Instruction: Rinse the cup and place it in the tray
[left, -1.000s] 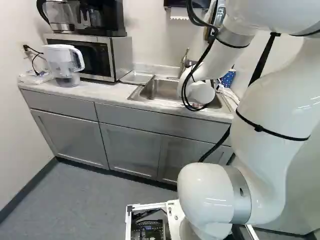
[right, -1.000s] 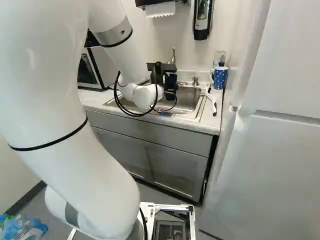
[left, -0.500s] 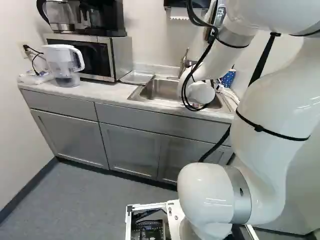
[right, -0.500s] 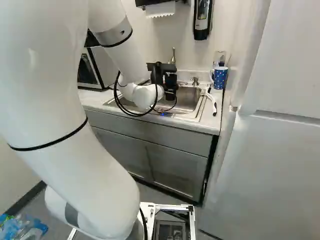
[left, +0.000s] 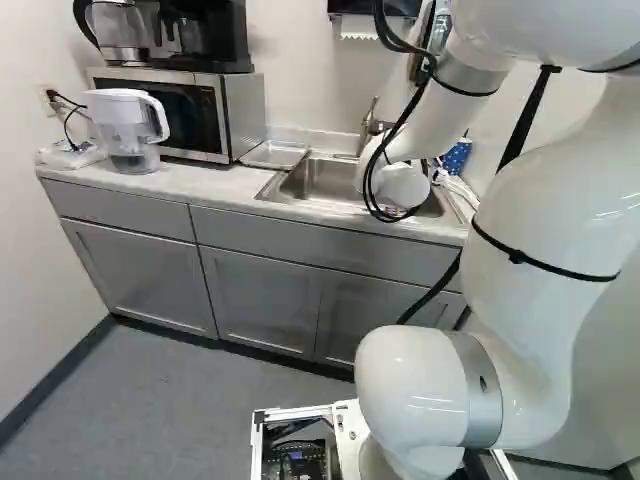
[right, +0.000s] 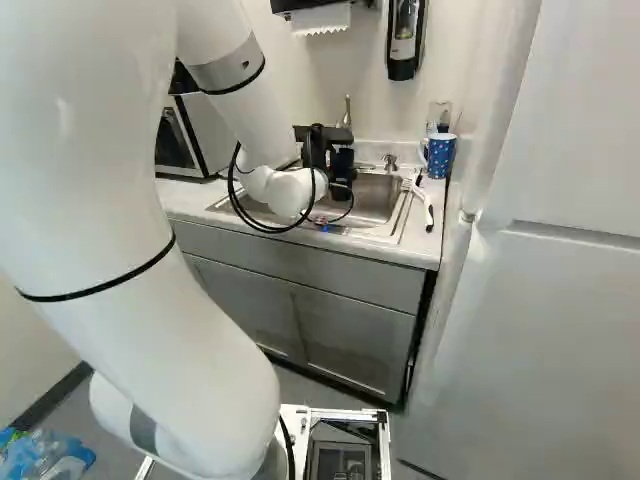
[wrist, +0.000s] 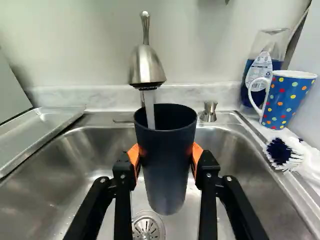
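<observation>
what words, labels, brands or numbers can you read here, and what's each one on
No text is readable in these views.
Label on the bottle of blue liquid behind the mug: print too small to read.
Pale label on the wall dispenser: too small to read.
Microwave: any print too small to read.
Mug: coloured dots, no words seen.
Dark cup in the tool: no print seen.

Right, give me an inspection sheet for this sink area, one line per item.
Surface: steel sink set in pale counter.
Job's things: dark cup upright under the running faucet; metal tray beside the sink.
Clutter: dotted mug, brush and soap bottle at the sink's side.
Gripper: shut on the cup, a pad on either side.
Cables: black, looped at the arm's wrist.
Surroundings: microwave, pitcher.
</observation>
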